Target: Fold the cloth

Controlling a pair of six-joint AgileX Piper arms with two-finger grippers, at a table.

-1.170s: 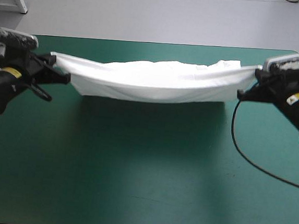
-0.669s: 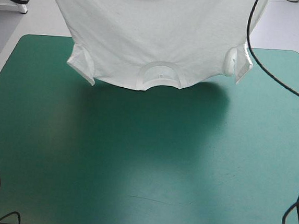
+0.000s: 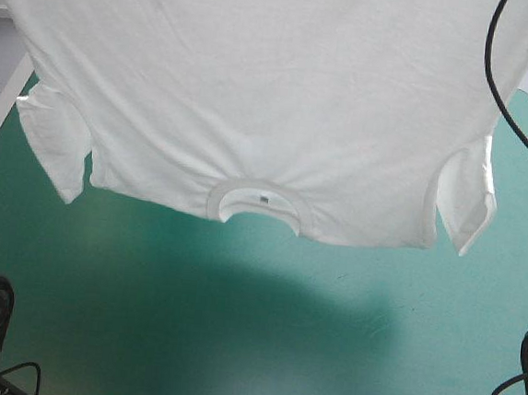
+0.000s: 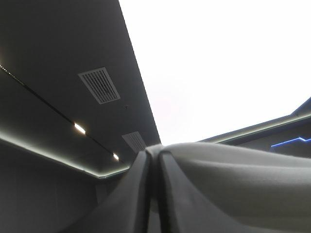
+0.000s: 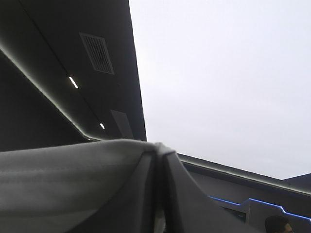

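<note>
White and spread wide, the T-shirt [image 3: 273,97] hangs lifted above the tabletop, its collar [image 3: 262,202] lowest over the middle and its short sleeves [image 3: 56,138] dangling toward the left and right edges, with a shadow on the teal-green cover [image 3: 233,343] beneath. The left gripper [image 4: 154,154] is pinched nearly closed on a fold of the shirt, cloth draping away from its tip. The right gripper [image 5: 158,149] clamps the fabric the same way.

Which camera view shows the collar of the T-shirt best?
The high view: the T-shirt hangs spread, collar lowest, both sleeves visible. The wrist views show only cloth bunched at the left claw and the right claw, no collar.
</note>
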